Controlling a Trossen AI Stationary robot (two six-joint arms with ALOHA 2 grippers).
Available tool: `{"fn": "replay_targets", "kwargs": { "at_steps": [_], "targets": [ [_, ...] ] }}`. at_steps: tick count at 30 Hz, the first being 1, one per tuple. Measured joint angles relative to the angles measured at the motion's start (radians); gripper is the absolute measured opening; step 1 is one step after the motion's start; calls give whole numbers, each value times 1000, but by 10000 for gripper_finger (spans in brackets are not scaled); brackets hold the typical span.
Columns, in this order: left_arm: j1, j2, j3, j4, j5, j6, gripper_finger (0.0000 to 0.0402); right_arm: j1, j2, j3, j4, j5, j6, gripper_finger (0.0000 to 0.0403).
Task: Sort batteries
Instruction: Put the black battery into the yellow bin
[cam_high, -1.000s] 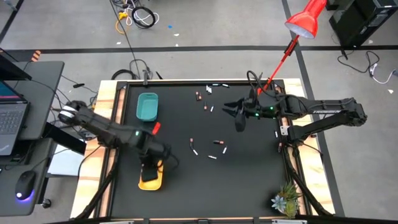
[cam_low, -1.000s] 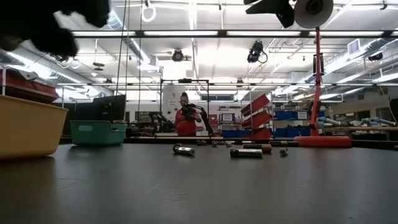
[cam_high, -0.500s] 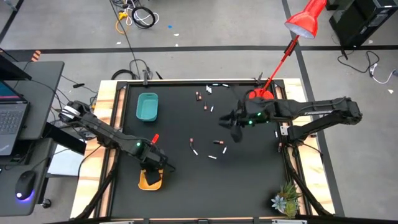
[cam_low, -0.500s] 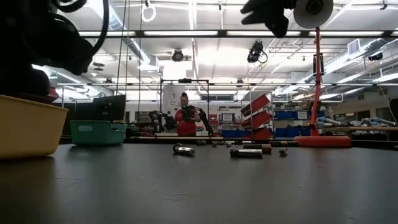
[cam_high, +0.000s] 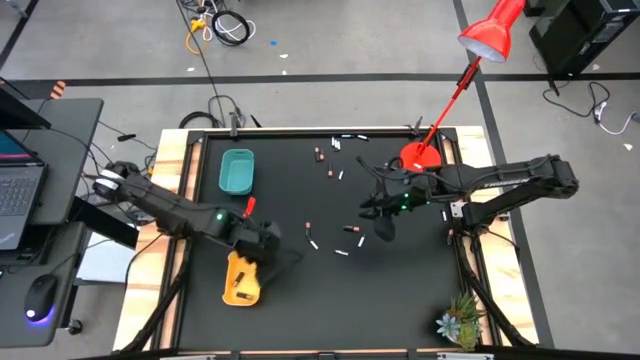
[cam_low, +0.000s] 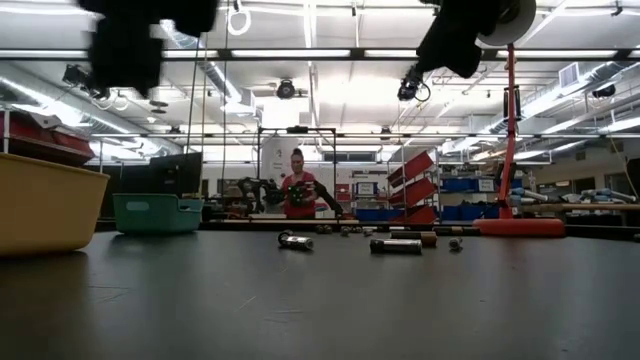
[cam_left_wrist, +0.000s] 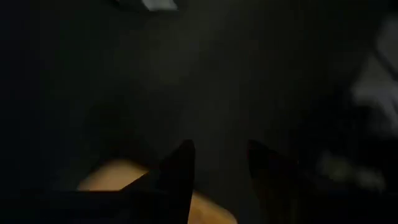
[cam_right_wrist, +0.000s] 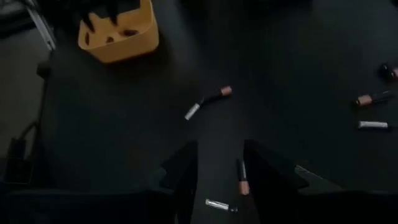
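From above, the left tool (cam_high: 268, 240) hangs at the upper right corner of the yellow tray (cam_high: 241, 281), which sits near the table's (cam_high: 400, 290) seven o'clock edge. In the left wrist view its two dark fingers (cam_left_wrist: 180, 168) stand apart with bare table showing between them and nothing held; a corner of the yellow tray (cam_left_wrist: 118, 177) shows just beside them. At least one dark battery (cam_high: 240, 297) lies inside the yellow tray.

The right tool (cam_high: 383, 226) hovers a little toward three o'clock from the table's middle. In the right wrist view its fingers (cam_right_wrist: 186, 163) are parted and empty, with a reddish-tipped battery (cam_right_wrist: 242, 178) on the table in the gap between them and a whitish battery (cam_right_wrist: 219, 205) just beside that one.

The rest of the batteries lie loose on the table. A cluster sits around the centre (cam_high: 350, 229), near the right tool, with a pale one (cam_high: 313, 243) and a dark one (cam_high: 308, 228) toward nine o'clock of it. Another group lies near twelve o'clock (cam_high: 320, 154).

The teal tray (cam_high: 237, 171) stands at about ten o'clock, well apart from the yellow one. The red lamp's base (cam_high: 418, 158) rests near one o'clock.

In the low view, several batteries (cam_low: 396, 244) lie across the far table, and a person (cam_low: 299, 196) stands in the room beyond.
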Motion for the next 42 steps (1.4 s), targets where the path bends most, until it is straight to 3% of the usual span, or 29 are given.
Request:
{"fn": "replay_targets", "kwargs": {
  "at_steps": [3, 7, 11, 24, 31, 42],
  "targets": [
    [92, 19, 1, 2, -48, -15, 156, 0, 11, 0, 35, 26, 4, 140],
    [224, 102, 0, 45, -46, -79, 156, 1, 17, 0, 102, 50, 22, 140],
    [288, 187, 0, 159, -7, -128, 156, 13, 14, 0, 115, 78, 41, 139],
    [294, 319, 1, 314, -67, -406, 156, 27, 2, 0, 106, 85, -126, 139],
    [293, 401, 135, 119, -159, -404, 156, 10, -36, 0, 102, 81, -185, 139],
    [295, 535, 228, 90, -148, -419, 156, -8, -117, 0, 96, 77, -200, 139]
  ]
}}
